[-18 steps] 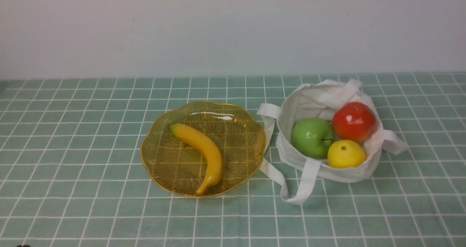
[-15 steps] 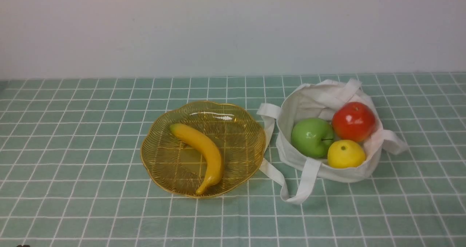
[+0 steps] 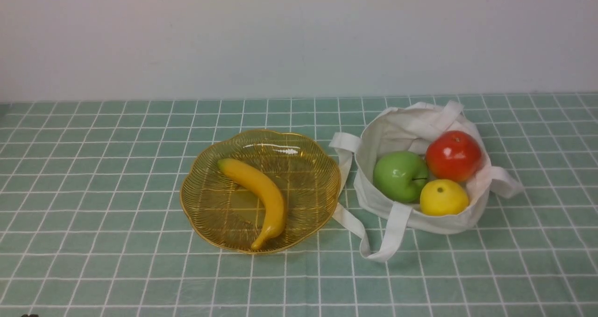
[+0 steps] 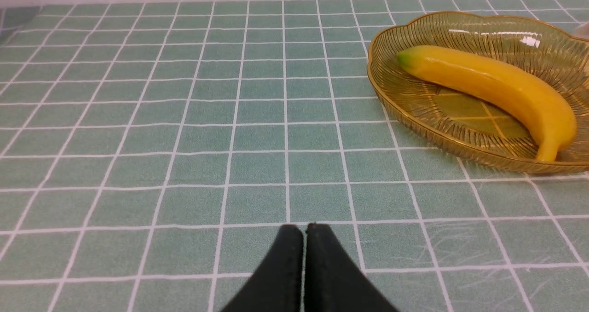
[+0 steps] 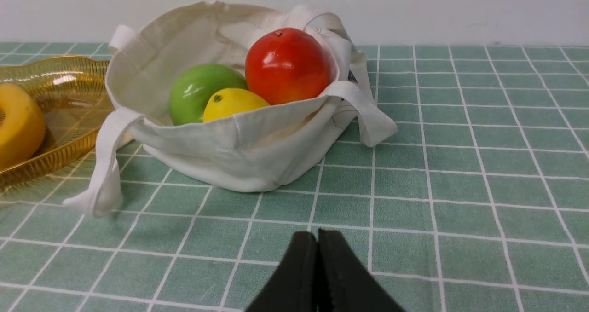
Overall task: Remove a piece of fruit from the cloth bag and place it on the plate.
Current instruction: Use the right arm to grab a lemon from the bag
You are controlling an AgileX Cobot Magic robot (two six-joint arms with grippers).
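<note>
Banana (image 3: 261,190) on amber plate (image 3: 308,205), fruit-filled cloth bag (image 3: 439,221)

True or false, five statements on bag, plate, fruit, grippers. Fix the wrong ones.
1. The lemon is in the cloth bag. True.
2. The plate holds the green apple. False: it holds the banana; the green apple is in the bag.
3. The bag is on the robot's left of the plate. False: it is on the right of it.
4. The right gripper is shut, with nothing between its fingertips. True.
5. The left gripper is gripping a bag handle. False: it is shut on nothing, over the checked cloth.
</note>
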